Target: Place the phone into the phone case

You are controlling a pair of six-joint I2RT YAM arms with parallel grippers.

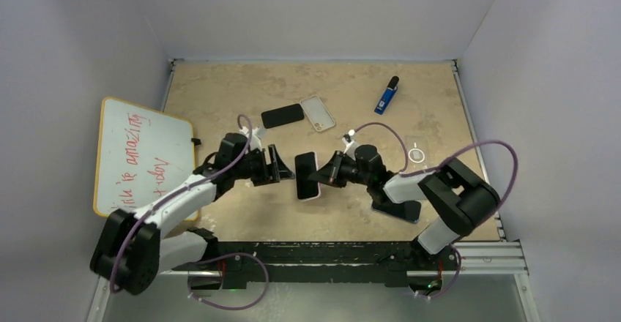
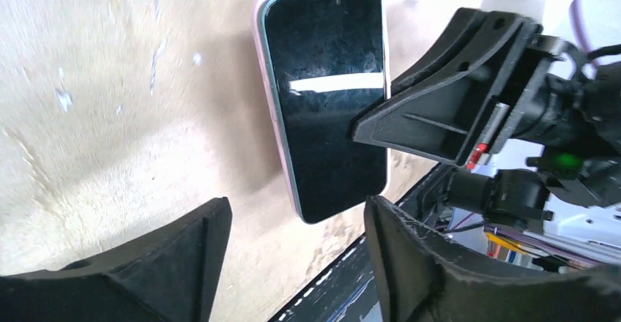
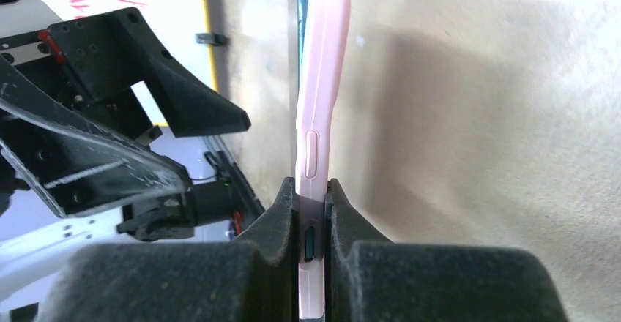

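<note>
Top view: the phone [image 1: 307, 176] lies between the two arms, with the right gripper [image 1: 327, 176] at its edge and the left gripper [image 1: 282, 167] just beside it. Left wrist view: the left gripper's jaws stand wide and empty before the phone's dark screen [image 2: 329, 95]. Right wrist view: the right gripper [image 3: 313, 197] clamps the phone edge-on in its pink case [image 3: 322, 80].

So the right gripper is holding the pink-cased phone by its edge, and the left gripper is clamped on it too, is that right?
Not quite. The right gripper does clamp the pink-cased phone by its edge, but the left gripper is not clamped on it. Its jaws stand open, short of the phone, as the left wrist view shows.
</note>
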